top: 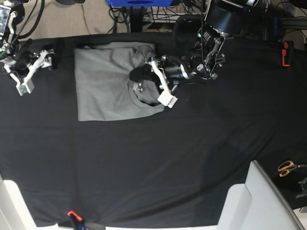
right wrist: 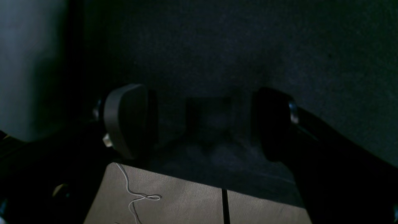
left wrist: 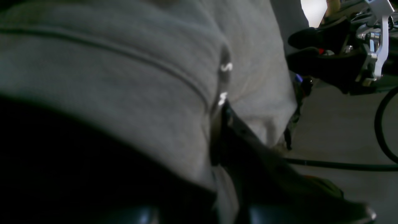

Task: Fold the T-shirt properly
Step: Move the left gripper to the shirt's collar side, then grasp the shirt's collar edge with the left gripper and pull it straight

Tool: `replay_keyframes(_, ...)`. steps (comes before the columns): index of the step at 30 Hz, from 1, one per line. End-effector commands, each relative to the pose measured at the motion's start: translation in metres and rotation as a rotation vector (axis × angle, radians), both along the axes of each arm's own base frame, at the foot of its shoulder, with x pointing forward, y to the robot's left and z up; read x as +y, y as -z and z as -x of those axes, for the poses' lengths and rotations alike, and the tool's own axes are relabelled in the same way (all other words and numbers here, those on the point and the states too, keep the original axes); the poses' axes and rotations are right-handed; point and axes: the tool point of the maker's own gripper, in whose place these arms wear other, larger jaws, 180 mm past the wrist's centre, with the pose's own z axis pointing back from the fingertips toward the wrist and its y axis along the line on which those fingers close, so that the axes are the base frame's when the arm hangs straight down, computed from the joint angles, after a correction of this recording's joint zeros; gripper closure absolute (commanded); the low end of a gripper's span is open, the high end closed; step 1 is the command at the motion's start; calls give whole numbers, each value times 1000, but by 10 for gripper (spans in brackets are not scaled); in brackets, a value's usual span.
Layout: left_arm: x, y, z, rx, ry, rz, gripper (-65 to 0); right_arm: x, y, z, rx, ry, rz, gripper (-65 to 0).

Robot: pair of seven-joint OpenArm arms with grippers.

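While L gripper (top: 138, 80) pinches T-shirt (top: 103, 86) collar edge, R gripper (right wrist: 202, 124) gapes apart, empty.

Soft, plain medium-grey cotton T-shirt fabric (left wrist: 124, 77) fills most of the left wrist view, blurred by closeness, with a dark stitched seam line running across it from the left edge down toward the middle. A black gripper finger (left wrist: 245, 146) presses against the cloth from below right, and the fabric bunches into a crease where they meet; two small white marks show on that crease. At the upper right sits the other arm's black and silver metal gripper (left wrist: 348, 53), well apart. A black cable (left wrist: 342, 165) lies across the pale grey floor (left wrist: 335, 124).
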Motion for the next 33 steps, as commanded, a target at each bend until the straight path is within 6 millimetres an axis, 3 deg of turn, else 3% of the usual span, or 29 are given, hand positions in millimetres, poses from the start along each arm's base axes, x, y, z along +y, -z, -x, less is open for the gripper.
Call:
replay_keyframes(1, 3, -10, -12, -34, 27, -15, 0, -6, -10, -12, -44, 1, 9, -515)
replay_keyframes(5, 19, -26, -26, -88, 131, -104, 0, -6, -9, -12, -43, 2, 9, -515)
replay_keyframes(10, 37, -23, -35, -106, 317, -281, 0, -5, -9, -12, -44, 3, 6, -515)
replay_keyframes(21, 34, -21, -54, -229, 763, -579, 0, -5, -9, -11, -44, 3, 4, -515)
replay_keyframes(28, 17, -34, -71, -356, 954, -700, 0, -5, -9, -11, -44, 4, 4, -515)
replay_keyframes(33, 21, -21, -86, -527, 1144, -953, 0, -5, -9, -11, -43, 4, 5, -515)
